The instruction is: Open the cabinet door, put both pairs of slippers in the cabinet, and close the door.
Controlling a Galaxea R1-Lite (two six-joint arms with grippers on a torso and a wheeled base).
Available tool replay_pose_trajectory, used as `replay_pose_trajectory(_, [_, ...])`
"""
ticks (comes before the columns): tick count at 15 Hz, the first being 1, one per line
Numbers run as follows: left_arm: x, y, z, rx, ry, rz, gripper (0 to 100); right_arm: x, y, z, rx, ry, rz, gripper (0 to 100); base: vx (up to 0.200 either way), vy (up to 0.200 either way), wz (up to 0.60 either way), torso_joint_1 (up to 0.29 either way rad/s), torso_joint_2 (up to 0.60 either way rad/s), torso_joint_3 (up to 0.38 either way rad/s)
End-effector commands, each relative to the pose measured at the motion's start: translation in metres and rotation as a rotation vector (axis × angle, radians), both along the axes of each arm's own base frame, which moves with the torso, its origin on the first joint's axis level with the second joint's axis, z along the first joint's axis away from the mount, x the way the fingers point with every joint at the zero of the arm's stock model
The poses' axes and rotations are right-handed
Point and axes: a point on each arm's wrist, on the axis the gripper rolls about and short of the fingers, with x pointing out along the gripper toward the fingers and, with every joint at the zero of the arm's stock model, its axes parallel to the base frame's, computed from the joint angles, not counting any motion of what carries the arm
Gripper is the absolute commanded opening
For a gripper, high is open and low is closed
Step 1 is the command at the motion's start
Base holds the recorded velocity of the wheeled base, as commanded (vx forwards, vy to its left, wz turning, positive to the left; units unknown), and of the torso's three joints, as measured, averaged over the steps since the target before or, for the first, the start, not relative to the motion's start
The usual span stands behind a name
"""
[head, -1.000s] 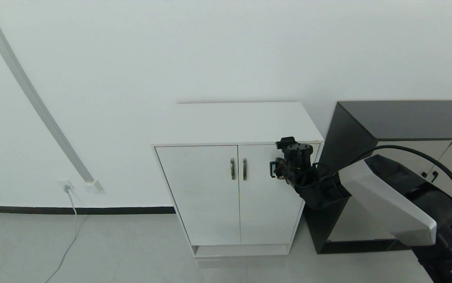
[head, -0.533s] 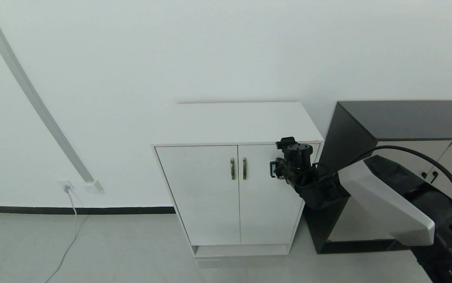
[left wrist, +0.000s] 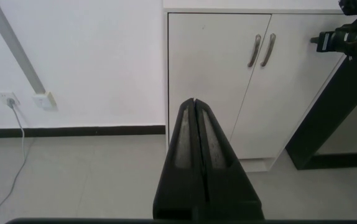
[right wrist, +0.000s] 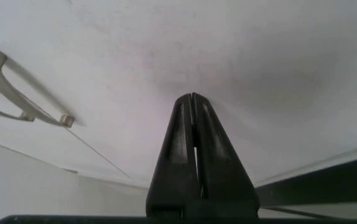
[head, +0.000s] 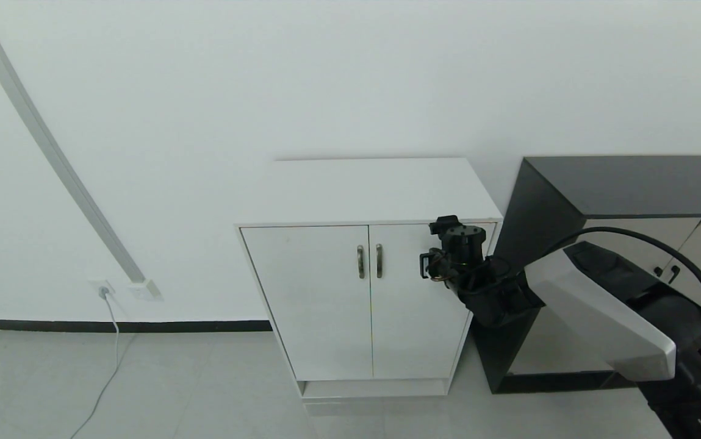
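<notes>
Cabinet door [right wrist: 241, 56] just beyond tips of closed right fingers [right wrist: 180, 146].

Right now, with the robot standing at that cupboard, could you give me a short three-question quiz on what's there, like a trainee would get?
1. True or false: both doors of the white cabinet are shut.
2. Pick one. The right gripper points at: A) the right door; B) the wall socket; C) the top of the dark cabinet.
3. Fill the gap: the left gripper, hanging back from the cabinet, has its fingers ___ (open or shut).

Key: 1 true; 2 A; 3 shut.
</notes>
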Motion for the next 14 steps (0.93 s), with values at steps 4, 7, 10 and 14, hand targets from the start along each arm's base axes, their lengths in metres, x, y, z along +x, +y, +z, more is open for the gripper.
replay_pose_trajectory(4, [0.0,0.0,0.0,0.0,0.0,0.0,0,-0.037,-0.011,0.031,0.015,-0.029,0.014,0,0.0,0.0,0.0,0.0,0.0,0.0])
replay_pose_trajectory(7, [0.0,0.0,0.0,0.0,0.0,0.0,0,-0.075,-0.03,0.038,0.013,-0.025,0.017,0,0.0,0.0,0.0,0.0,0.0,0.0])
replay_pose_trajectory(10, [0.0,0.0,0.0,0.0,0.0,0.0,0,-0.11,-0.063,0.049,0.018,-0.036,-0.018,0,0.0,0.0,0.0,0.0,0.0,0.0])
replay_pose_trajectory(14, [0.0,0.0,0.0,0.0,0.0,0.0,0,-0.163,-0.126,0.062,0.007,-0.016,-0.122,0,0.0,0.0,0.0,0.0,0.0,0.0])
